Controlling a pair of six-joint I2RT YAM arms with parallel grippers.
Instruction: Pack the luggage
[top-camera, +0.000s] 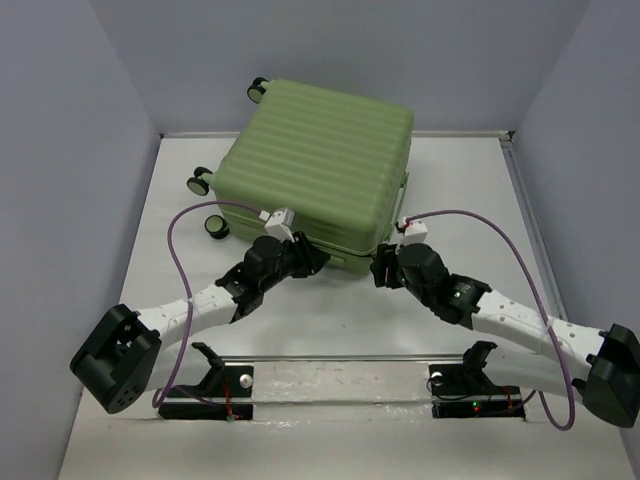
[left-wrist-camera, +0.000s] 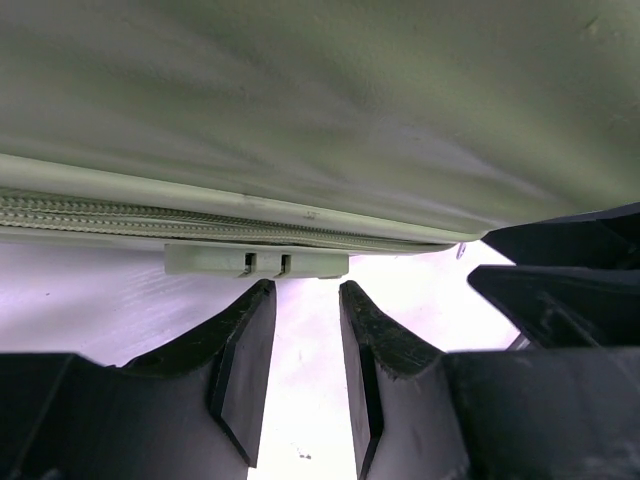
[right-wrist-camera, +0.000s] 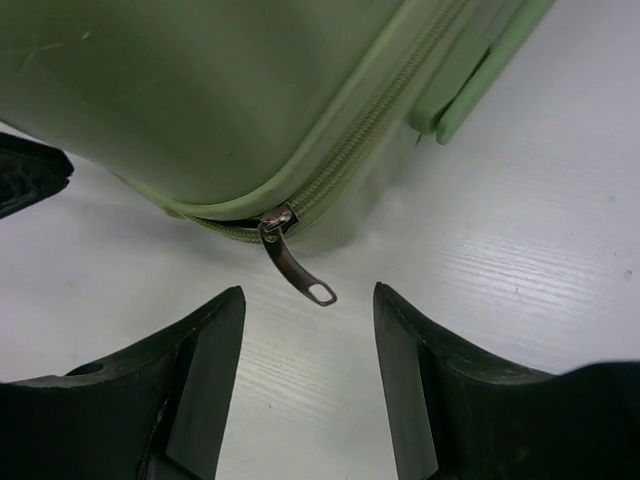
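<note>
**Suitcase** (top-camera: 320, 165): olive green with a ribbed shell, laid flat with the lid down at the far middle of the table (top-camera: 470, 200). Its far corner is set against the back wall (top-camera: 420, 50). Black wheels (top-camera: 198, 183) are carried on its left side.

**Table:** white, faintly grained, bare to the right of the suitcase.

**Room:** plain pale grey walls are seen behind the suitcase and to either side of it.

**Left gripper** (top-camera: 312, 258) (left-wrist-camera: 305, 295): placed at the near edge of the suitcase, just below the zipper seam. The jaws are parted narrowly and nothing is held.

**Right gripper** (top-camera: 380, 272) (right-wrist-camera: 308, 292): placed at the near right corner of the suitcase. The jaws are spread wide and nothing is held. A metal zipper pull (right-wrist-camera: 295, 265) hangs from that corner just ahead of the fingertips and is not touched.

**Cables** (top-camera: 175, 235): purple, looped over each arm on the near side of the suitcase.
</note>
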